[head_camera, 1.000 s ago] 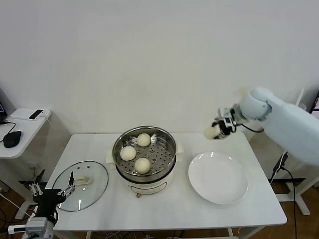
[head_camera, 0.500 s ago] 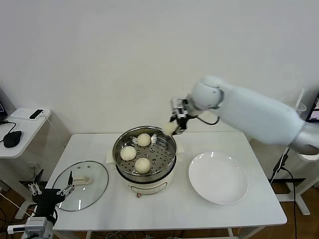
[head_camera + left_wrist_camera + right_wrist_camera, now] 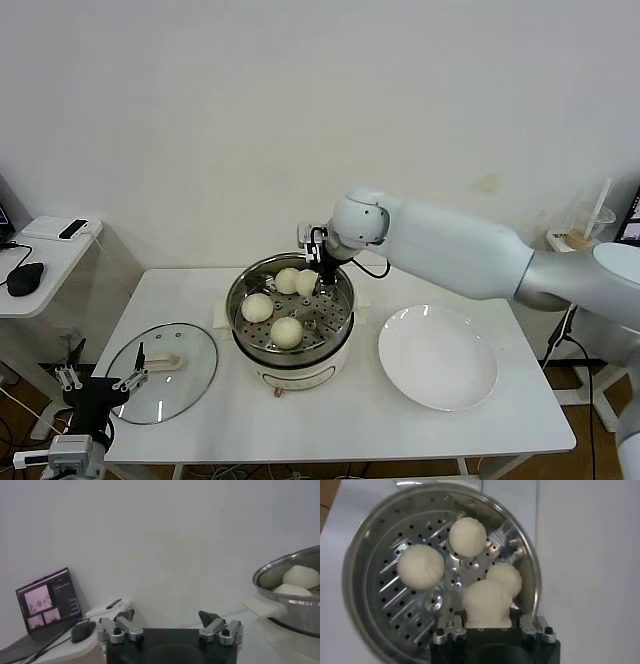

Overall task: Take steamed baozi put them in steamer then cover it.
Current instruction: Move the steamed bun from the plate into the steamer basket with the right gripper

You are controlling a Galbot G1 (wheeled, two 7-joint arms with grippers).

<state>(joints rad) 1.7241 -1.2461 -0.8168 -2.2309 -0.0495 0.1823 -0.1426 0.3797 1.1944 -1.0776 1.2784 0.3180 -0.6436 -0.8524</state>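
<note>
Right gripper (image 3: 487, 627) jaws clasp a smooth cream baozi (image 3: 487, 601) seemingly just above the shiny steamer (image 3: 375, 612); left gripper (image 3: 169, 630) jaws wide.

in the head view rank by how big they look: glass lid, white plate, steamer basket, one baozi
1. steamer basket and white plate: near alike, unsure which is larger.
2. glass lid, slightly smaller than both.
3. baozi, far the smallest.

The right claw holds a fourth bun over the basket.

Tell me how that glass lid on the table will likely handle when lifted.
The lid is probably rigid and fairly heavy, being wide glass with a metal rim. Likely fragile and slick; its bar handle looks the safest grip. The left hand waits open nearby.
</note>
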